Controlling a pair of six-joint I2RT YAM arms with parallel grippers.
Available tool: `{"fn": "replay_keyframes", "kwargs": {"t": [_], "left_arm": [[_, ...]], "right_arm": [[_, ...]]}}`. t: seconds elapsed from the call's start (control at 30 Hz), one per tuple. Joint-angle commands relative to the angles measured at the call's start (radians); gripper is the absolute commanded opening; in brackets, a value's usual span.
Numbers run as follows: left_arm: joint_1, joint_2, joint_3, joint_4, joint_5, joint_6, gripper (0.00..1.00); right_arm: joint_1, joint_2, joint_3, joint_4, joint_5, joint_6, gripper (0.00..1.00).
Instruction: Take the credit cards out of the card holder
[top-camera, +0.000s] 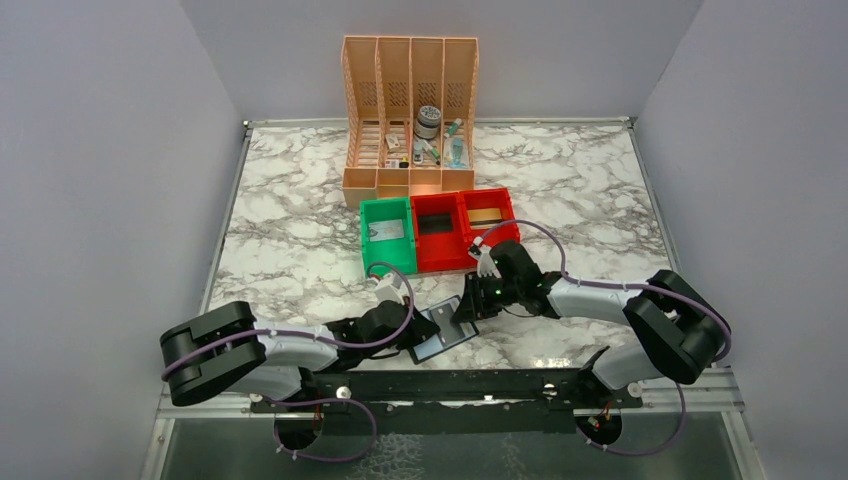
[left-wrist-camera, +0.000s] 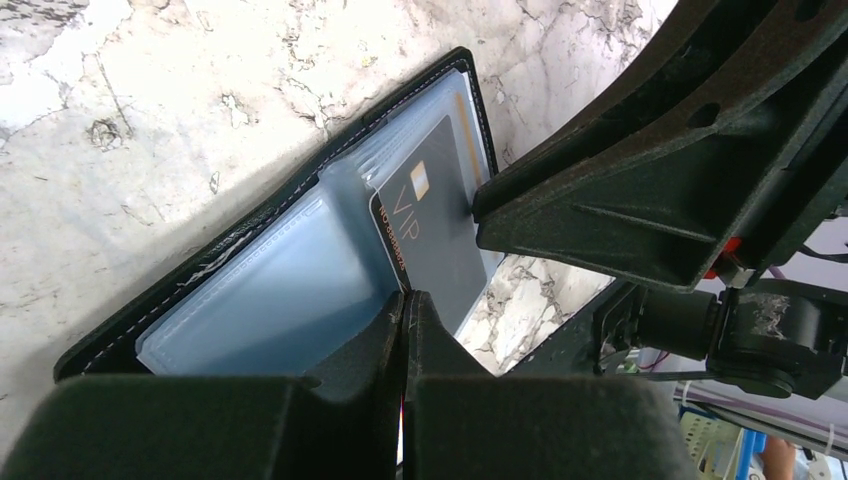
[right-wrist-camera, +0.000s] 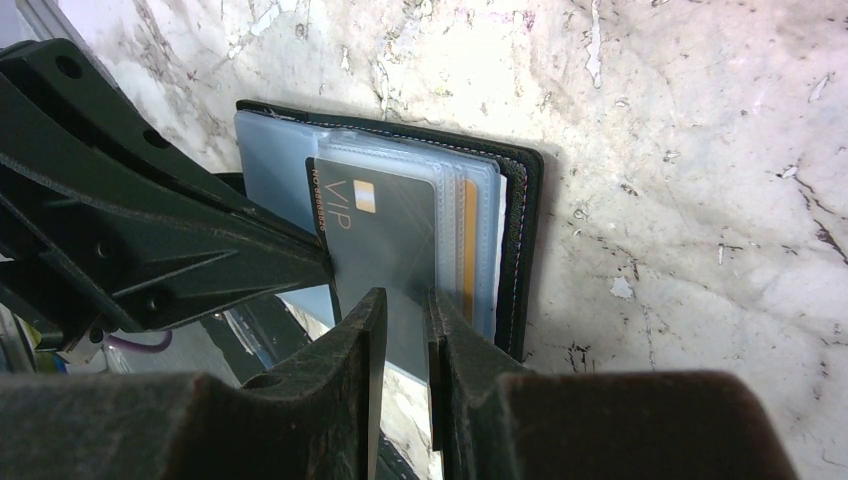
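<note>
1. While the card holder (top-camera: 441, 333) lies open on the desk (top-camera: 300, 220) between both arms, your right jaws are clenched on its near edge.
2. The grey VIP card (right-wrist-camera: 385, 235) pokes out toward your left jaws, which pinch its edge.
3. Draw along the card's short axis, away from the sleeve.

- Marble-patterned table (top-camera: 300, 220), filling the middle of the top view.
- Peach slotted organiser (top-camera: 410, 110), stood upper centre, small items inside.
- Green bin (top-camera: 388, 235), just below it.
- Two red bins (top-camera: 462, 228), touching the green one's right side.
</note>
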Motion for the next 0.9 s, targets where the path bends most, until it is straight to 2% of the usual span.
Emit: {"fn": "replay_keyframes", "kwargs": {"t": [0.0, 0.33, 0.53, 0.73, 0.87], "left_arm": [[-0.006, -0.036, -0.033, -0.007, -0.042, -0.002, 0.00], [-0.005, -0.080, -0.081, -0.020, -0.042, 0.006, 0.00], [-0.005, -0.085, -0.079, -0.023, -0.041, 0.013, 0.00], [-0.005, -0.073, -0.063, -0.024, -0.038, 0.015, 0.00], [-0.006, -0.071, -0.063, -0.024, -0.041, 0.011, 0.00]], "right_arm": [[-0.002, 0.048, -0.027, -0.084, 0.102, -0.031, 0.22], [-0.002, 0.055, -0.014, -0.093, 0.094, -0.036, 0.22], [-0.002, 0.018, -0.002, -0.089, 0.038, -0.049, 0.22], [-0.002, -0.096, 0.061, -0.138, 0.011, -0.089, 0.28], [-0.003, -0.095, 0.095, -0.138, -0.049, -0.088, 0.30]]}}
